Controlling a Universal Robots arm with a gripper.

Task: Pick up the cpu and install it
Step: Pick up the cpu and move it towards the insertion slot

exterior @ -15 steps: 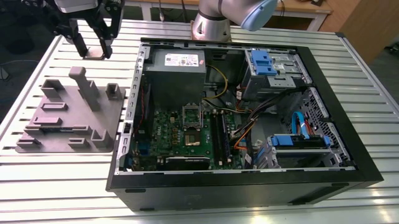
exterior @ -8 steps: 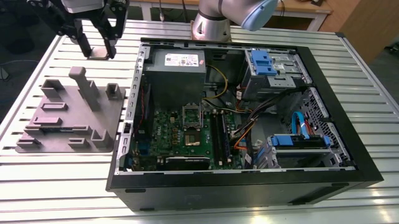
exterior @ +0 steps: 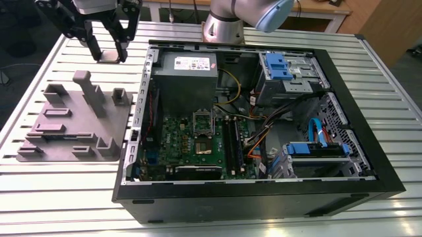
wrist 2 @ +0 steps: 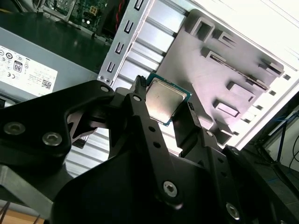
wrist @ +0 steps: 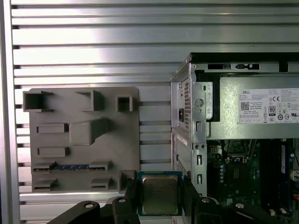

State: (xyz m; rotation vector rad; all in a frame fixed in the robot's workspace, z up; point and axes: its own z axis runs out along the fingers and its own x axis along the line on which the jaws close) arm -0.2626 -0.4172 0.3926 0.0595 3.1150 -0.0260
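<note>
slatted aluminium tabletop (exterior: 66,197) carries a grey fixture tray (exterior: 66,133) toward the exterior view's left and an open computer case (exterior: 264,200) just beside it, with the arm's base behind the case. the claw (exterior: 110,49) hangs above the tabletop past the tray's far end, near the case corner where the power supply (exterior: 188,74) sits. it is pinching the cpu (wrist 2: 164,103), one black finger (wrist 2: 140,109) on each of two opposite edges and the silvery metal top facing the wrist cameras. in the first wrist view the cpu (wrist: 160,193) sits level between the fingers, over the strip of tabletop between the tray (wrist: 60,140) and the case's perforated side wall (wrist: 189,116). the step in hand looks like the carry toward the green motherboard (exterior: 191,148), whose dark square socket (exterior: 203,146) lies low in the case, well apart from the claw. doing it well probably means keeping the chip flat and square to the socket frame, and not squeezing harder than the thin edges can bear, since a tilted chip would likely catch on the frame. the case rim stands up between claw and board, so a path over it seems safer than one skimming it. open room is tight around the socket: the power supply is on one side, memory slots (exterior: 232,138) and loose cables (exterior: 264,133) on the other.
</note>
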